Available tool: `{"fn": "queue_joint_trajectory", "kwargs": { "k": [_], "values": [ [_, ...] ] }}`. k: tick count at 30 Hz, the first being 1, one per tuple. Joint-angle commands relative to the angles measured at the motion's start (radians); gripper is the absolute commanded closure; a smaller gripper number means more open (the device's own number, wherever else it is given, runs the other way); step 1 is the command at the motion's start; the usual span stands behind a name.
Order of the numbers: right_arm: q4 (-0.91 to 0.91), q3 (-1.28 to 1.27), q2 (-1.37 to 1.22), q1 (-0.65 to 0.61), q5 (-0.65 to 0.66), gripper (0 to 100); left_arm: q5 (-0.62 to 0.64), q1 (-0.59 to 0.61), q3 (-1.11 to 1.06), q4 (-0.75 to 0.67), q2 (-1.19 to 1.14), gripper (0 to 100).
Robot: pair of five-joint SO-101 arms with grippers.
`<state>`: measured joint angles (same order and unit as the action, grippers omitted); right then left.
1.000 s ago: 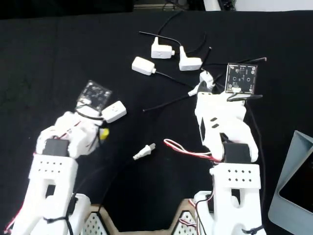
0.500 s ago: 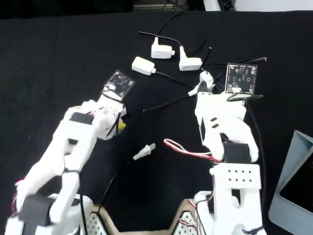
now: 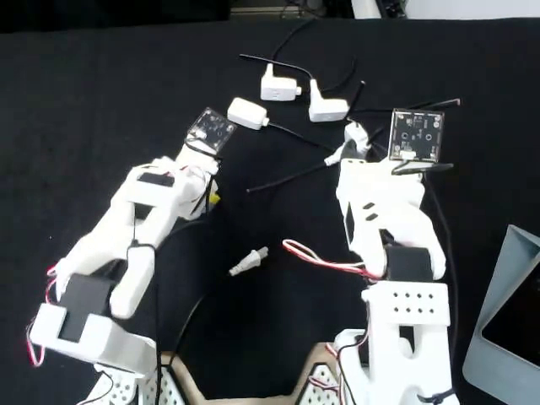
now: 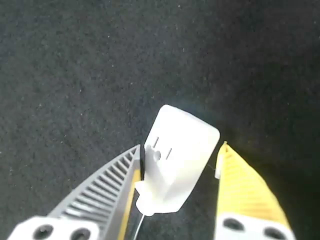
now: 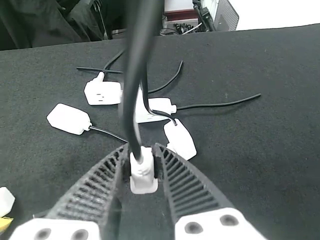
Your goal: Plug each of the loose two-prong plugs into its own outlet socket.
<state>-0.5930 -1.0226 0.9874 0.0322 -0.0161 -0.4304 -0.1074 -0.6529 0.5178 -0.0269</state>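
Left end effector (image 4: pixel 181 148): closing on a white socket block (image 4: pixel 186 137) between its grey finger and its yellow finger, over the black surface (image 4: pixel 75 60). On the face of the block, two narrow slots and a round hole in plain sight.

In the high view, this arm stretched toward the middle of the surface, near a free socket (image 3: pixel 247 113) with a thin black wire.

Right end effector (image 5: pixel 141 147): pressed onto a small white plug (image 5: pixel 143 176), with a thick black cable (image 5: pixel 136 75) rising from it; prongs not to be seen.

Further back, a far socket (image 3: pixel 279 84) and a neighbour socket (image 3: pixel 326 107) close together, each with a black wire; slots of the far socket showing. Another white piece (image 5: pixel 181 140) just ahead of the right end effector, near the held plug.

Between the two arms, a loose plug (image 3: pixel 249 262) lying flat on the surface, its two prongs pointing away from the arm bases, well apart from every socket.

At the right edge, a grey tray-like thing (image 3: pixel 494 325), dark inside; contents not to be told.
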Motion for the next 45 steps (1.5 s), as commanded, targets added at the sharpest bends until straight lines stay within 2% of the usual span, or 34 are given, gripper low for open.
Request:
{"fn": "queue_joint_trajectory", "kwargs": {
  "k": [1,10,19,22,24,29,38,45],
  "values": [
    [-0.003,0.058,0.015,-0.014,-0.006,98.6,0.008,-0.001,0.050,0.038,-0.009,80],
    [-0.003,0.058,0.015,-0.014,-0.006,98.6,0.006,-0.002,0.047,0.051,0.000,97],
    [-0.003,0.058,0.015,-0.014,-0.006,98.6,0.006,-0.013,0.042,0.411,0.235,97],
    [-0.003,0.058,0.015,-0.014,-0.006,98.6,0.003,-0.013,0.019,0.476,0.301,96],
    [-0.003,0.058,0.015,-0.015,-0.006,98.6,0.002,-0.013,-0.016,0.473,0.322,91],
    [-0.005,0.050,0.015,-0.015,-0.006,98.6,0.008,0.015,-0.067,0.473,0.324,70],
    [-0.005,0.041,0.015,-0.049,-0.006,98.6,0.002,0.203,-0.068,0.295,0.324,72],
    [-0.005,0.036,0.013,-0.072,-0.006,98.6,-0.040,0.243,-0.059,0.310,0.336,72]
  ]
}}
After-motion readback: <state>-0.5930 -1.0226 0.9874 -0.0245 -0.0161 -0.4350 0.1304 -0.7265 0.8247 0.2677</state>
